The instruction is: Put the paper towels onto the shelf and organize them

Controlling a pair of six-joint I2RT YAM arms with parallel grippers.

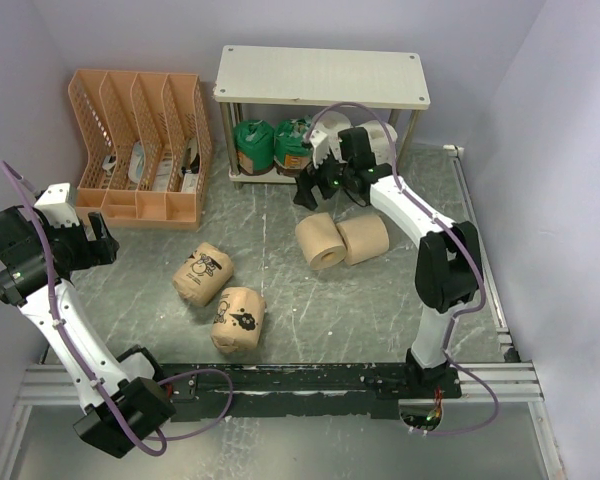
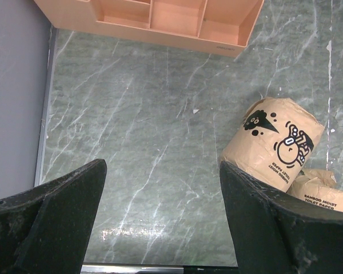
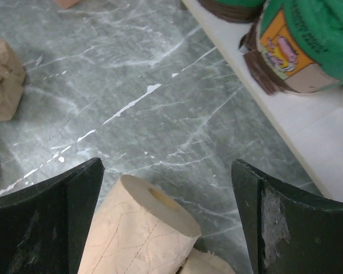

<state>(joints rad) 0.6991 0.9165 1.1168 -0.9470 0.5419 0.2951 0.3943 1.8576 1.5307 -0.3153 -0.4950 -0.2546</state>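
The shelf (image 1: 320, 75) stands at the back. Its lower board (image 3: 308, 131) holds two green-topped rolls (image 1: 252, 145) (image 1: 292, 148) and two white rolls (image 1: 380, 135), partly hidden by my right arm. Two plain tan rolls (image 1: 321, 240) (image 1: 364, 238) lie in front of the shelf. Two printed tan rolls (image 1: 203, 273) (image 1: 239, 318) lie nearer the left. My right gripper (image 1: 330, 190) is open and empty above a plain tan roll (image 3: 143, 234), beside a green-topped roll (image 3: 308, 40). My left gripper (image 1: 95, 242) is open and empty, left of a printed roll (image 2: 277, 142).
An orange slotted file organizer (image 1: 145, 150) stands at the back left and shows in the left wrist view (image 2: 154, 17). A second printed roll (image 2: 326, 191) lies by the first. Walls close in both sides. A metal rail (image 1: 280, 380) runs along the near edge.
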